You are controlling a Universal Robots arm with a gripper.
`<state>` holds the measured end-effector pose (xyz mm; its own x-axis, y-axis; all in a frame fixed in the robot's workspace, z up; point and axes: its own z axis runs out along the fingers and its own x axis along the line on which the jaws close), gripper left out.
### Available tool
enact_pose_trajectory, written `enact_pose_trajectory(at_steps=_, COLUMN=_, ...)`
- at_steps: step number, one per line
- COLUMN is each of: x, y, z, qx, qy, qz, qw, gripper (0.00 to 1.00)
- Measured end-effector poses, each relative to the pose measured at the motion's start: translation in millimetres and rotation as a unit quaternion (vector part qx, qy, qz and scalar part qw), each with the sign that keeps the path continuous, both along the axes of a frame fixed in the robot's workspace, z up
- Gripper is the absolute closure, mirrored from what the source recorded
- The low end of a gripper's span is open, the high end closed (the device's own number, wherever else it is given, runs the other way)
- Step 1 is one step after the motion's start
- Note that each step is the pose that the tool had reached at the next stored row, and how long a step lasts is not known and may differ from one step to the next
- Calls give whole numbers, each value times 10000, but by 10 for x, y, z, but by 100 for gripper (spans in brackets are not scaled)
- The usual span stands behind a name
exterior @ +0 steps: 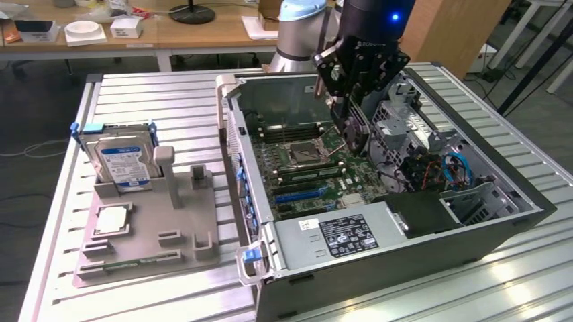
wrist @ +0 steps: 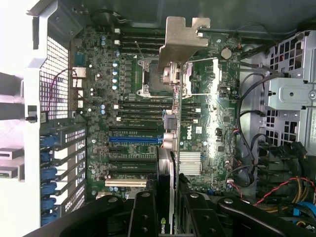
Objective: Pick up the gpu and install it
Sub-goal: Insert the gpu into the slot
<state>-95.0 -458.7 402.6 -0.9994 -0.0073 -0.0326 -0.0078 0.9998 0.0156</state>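
Over the open PC case [exterior: 403, 261], above its motherboard [exterior: 309, 178], the tool [wrist: 168, 200] is clenched on the gpu [wrist: 172, 148], held edge-on, approx. crosswise to the blue slot [wrist: 134, 139]. Hard drive [exterior: 123, 164] stands on the counter [exterior: 134, 94] beside the case.

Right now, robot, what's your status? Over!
Jaws shut on thin flat dark gpu card, edge-on. Card over green motherboard in open grey case. Red cables sit aside, not under it.

arm [exterior: 372, 23] comes down upright over the motherboard [exterior: 304, 181], gripper [exterior: 351, 111] pointing straight down at it, fingers [wrist: 143, 217] clamped on the edge-on gpu [wrist: 170, 143].
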Motion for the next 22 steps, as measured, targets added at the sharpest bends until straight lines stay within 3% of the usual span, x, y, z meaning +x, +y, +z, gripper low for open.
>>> enact_pose_trajectory(at_steps=2, x=0, y=0, z=-174, qx=0, qy=-21, qz=0, qw=10000, gripper=74)
enact_pose_trajectory(at_steps=22, x=0, y=0, z=-248, qx=0, qy=-30, qz=0, qw=10000, gripper=74)
